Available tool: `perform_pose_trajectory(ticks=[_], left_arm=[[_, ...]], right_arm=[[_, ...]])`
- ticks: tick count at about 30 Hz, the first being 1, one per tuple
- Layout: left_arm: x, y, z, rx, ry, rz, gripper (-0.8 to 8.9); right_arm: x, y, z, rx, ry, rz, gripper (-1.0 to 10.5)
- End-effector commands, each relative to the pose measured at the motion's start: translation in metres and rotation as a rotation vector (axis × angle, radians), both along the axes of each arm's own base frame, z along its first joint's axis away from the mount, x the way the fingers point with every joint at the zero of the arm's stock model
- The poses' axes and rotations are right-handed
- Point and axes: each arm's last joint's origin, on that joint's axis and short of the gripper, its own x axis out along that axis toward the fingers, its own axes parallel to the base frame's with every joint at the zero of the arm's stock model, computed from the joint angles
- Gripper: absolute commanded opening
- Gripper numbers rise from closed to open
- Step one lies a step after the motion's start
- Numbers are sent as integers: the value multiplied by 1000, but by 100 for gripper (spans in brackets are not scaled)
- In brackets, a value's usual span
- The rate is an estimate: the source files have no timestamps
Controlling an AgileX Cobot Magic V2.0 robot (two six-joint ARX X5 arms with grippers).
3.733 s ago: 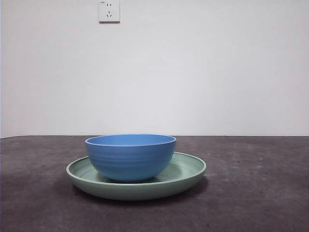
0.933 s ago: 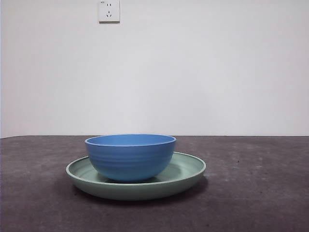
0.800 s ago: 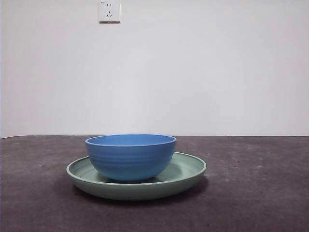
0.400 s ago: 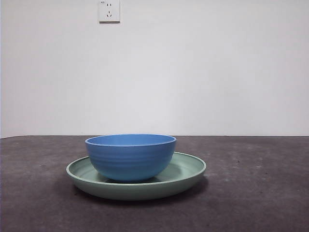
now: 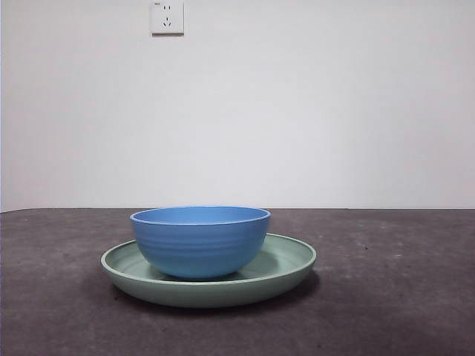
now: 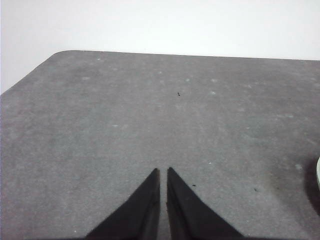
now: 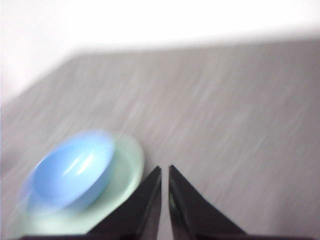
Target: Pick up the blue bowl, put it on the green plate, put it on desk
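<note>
The blue bowl point(image 5: 200, 241) sits upright inside the green plate point(image 5: 293, 261), a little left of centre in the lower half of the front view, and the plate rests flat on the desk point(image 5: 393, 297). High on the white wall, in the upper left of that frame, is a white wall socket point(image 5: 167, 16). Neither of my arms shows in the front view. My left gripper point(image 6: 163, 172) hangs over bare desk with its jaws nearly together, only a thin slit between the tips, holding nothing. My right gripper point(image 7: 164, 171) has the same narrow gap and holds nothing; its picture is smeared with blur, with the bowl and plate in the lower left of that frame, the plate's rim just beside my jaw tips.
</note>
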Motion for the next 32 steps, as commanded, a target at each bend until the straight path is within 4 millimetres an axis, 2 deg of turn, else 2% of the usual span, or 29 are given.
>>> perform_pose_trajectory(ticks=[1, 6, 10, 18, 32], left_arm=[[1, 0, -8, -7, 28, 7, 24], [1, 0, -8, -7, 28, 7, 24], [1, 0, -8, -7, 29, 7, 24], [1, 0, -8, -7, 29, 7, 24], [1, 0, -8, -7, 29, 7, 24]], right_arm=[[7, -8, -27, -96, -192, -118, 20], [10, -24, -69, -194, -164, -389, 20], [12, -28, -87, -225, -79, -432, 20], [12, -28, -91, -316, -61, -415, 20], [12, -28, -89, -314, -82, -416, 20]])
